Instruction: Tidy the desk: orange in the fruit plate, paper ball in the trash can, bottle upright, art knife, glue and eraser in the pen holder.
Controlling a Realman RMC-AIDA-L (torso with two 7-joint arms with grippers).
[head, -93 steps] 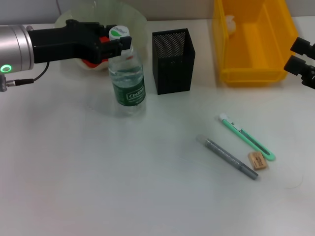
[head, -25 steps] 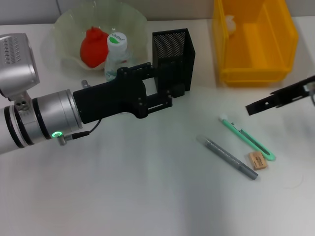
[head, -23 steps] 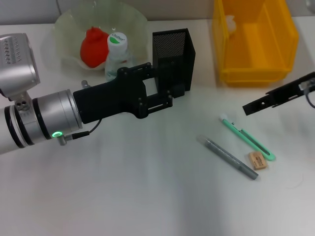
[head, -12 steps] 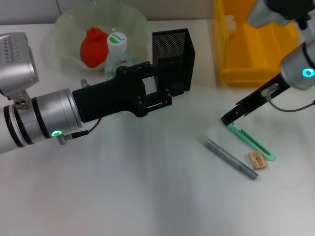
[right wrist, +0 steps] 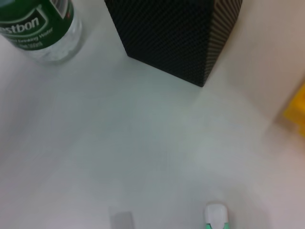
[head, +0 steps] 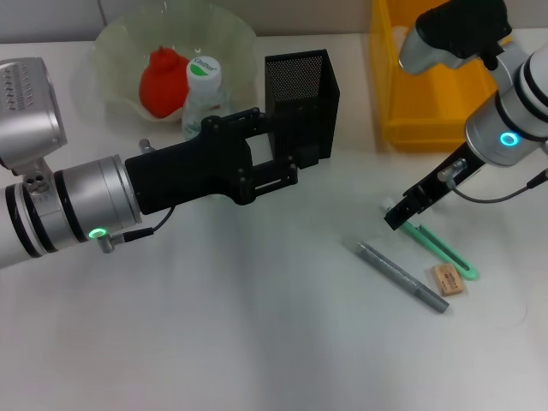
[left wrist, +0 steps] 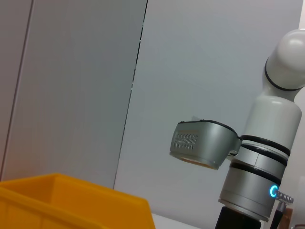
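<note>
Left hand point(head: 287, 163): stretched out level well above the tabletop point(head: 214, 325), tip just in front of the pen holder; whether it is released or clenched, I cannot tell.
Fruit plate point(head: 116, 38): pale green, at the back left, with the orange point(head: 163, 79) sitting inside it.
Bottle point(head: 204, 86): standing upright, white cap on top, just in front of the plate and partly behind the left arm.
Pen holder point(head: 301, 86): black mesh, upright, just right of the bottle.
Glue point(head: 401, 275): grey stick lying flat on the tabletop, right of centre.
Right hand point(head: 401, 212): down low over the white end of the art knife; grip state I cannot tell.
Art knife point(head: 441, 248): green, lying flat, slanting away from the right hand's tip; its white end shows in the right wrist view point(right wrist: 217, 214).
Eraser point(head: 448, 280): tan block, just beside the knife's far end and the glue's tip.
Trash can point(head: 441, 73): yellow bin, back right, behind the right arm.
</note>
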